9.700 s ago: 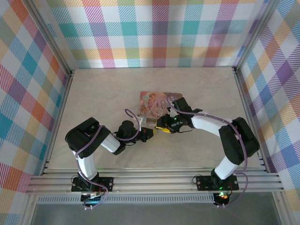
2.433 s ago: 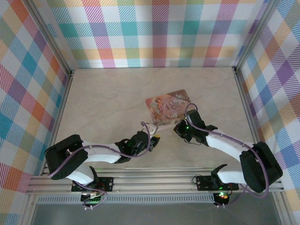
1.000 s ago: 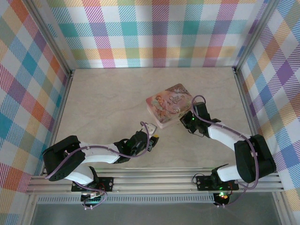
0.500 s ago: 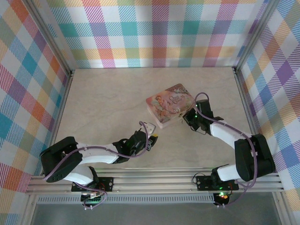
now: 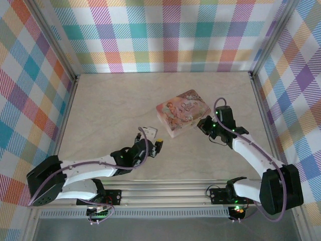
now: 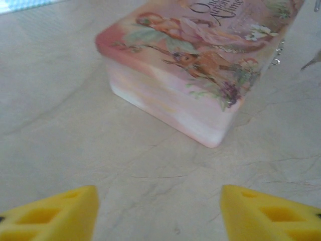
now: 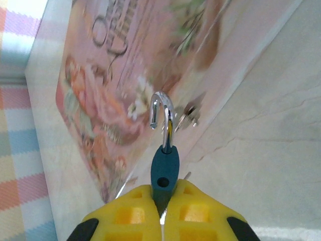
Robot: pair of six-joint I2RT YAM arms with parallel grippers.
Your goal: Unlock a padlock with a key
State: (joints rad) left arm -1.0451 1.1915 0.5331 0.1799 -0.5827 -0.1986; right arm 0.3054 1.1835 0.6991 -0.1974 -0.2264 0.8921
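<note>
Right gripper [image 7: 163, 203]: yellow fingers closed on the blue body of the padlock [image 7: 164, 168], held just beside the pink box [image 7: 115, 75]. The shackle [image 7: 162, 110] points away from the fingers, one leg apparently free of the body, though the angle leaves this unsure. Left gripper [image 6: 160, 216]: fingers [image 6: 55, 216] spread wide with nothing between them, raised well above the table [image 5: 110, 110], facing the box's near corner, with bare surface between gripper and box.
</note>
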